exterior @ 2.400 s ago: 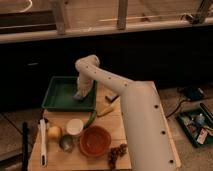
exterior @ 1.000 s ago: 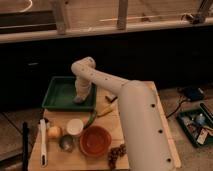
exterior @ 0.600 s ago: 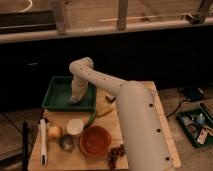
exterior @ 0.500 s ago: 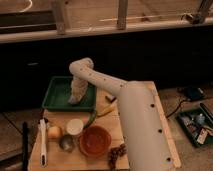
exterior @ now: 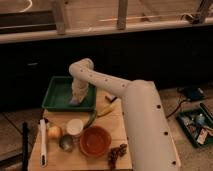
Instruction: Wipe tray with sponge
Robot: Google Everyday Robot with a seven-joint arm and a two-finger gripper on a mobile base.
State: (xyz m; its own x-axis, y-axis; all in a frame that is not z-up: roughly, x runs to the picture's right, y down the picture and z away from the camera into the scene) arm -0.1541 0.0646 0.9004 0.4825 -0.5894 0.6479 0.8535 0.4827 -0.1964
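Observation:
The green tray [exterior: 56, 92] lies at the back left of the wooden table. My white arm reaches over it from the right, bent down at the elbow. My gripper [exterior: 75, 100] points down into the tray near its front right part, its tip a little above the tray floor. The sponge cannot be made out; it is hidden under the gripper or too small to tell.
An orange bowl [exterior: 95, 140], a white cup [exterior: 75, 127], a metal cup [exterior: 66, 143], a yellow fruit [exterior: 54, 132], grapes [exterior: 116, 153], a banana [exterior: 106, 109], a green vegetable [exterior: 91, 119] and a white-handled tool [exterior: 43, 142] lie in front of the tray. A dark teal bin [exterior: 196, 125] stands at right.
My arm and gripper have moved slightly left and toward the front, over the tray.

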